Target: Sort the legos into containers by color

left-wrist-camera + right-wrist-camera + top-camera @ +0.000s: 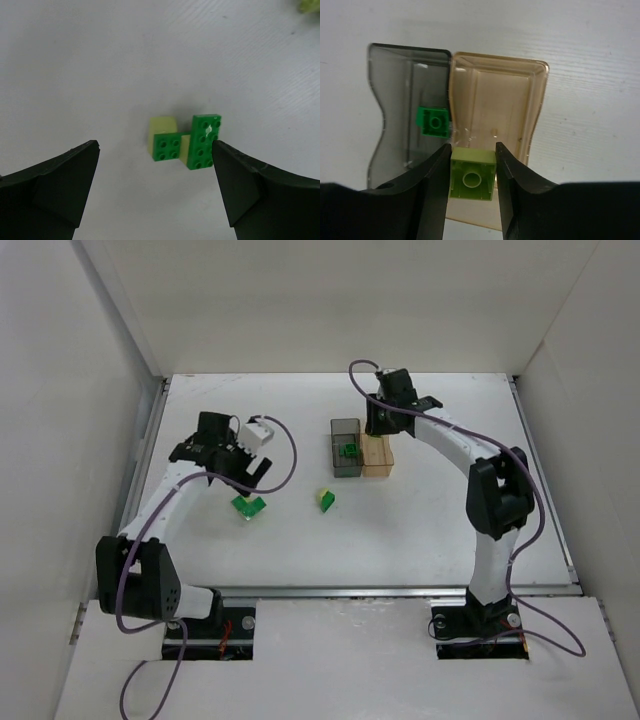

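The right gripper [473, 147] is clamped on a pale yellow-green brick [473, 175], one finger on each side, with the brick's hollow underside facing the wrist camera. In the wrist view the held brick hangs over the near end of the pale orange container [539, 95], close to the wall where it meets the smoky grey container [379, 100]. The two boxes stand side by side and touching. A dark green brick [435, 121] lies on the floor of the grey one, and no brick shows in the visible part of the orange one.

The left gripper [155, 150] has its jaws wide apart and holds nothing. Between the fingers, on the white table [75, 60], lies a small cluster of bricks. A dark green two-by-two brick [167, 147] and a longer dark green two-by-four brick [205, 142] rest on pale yellow-green pieces [162, 125]. Neither finger touches the cluster. A dark green brick joined to a yellow-green one [326, 499] lies between the cluster and the containers.
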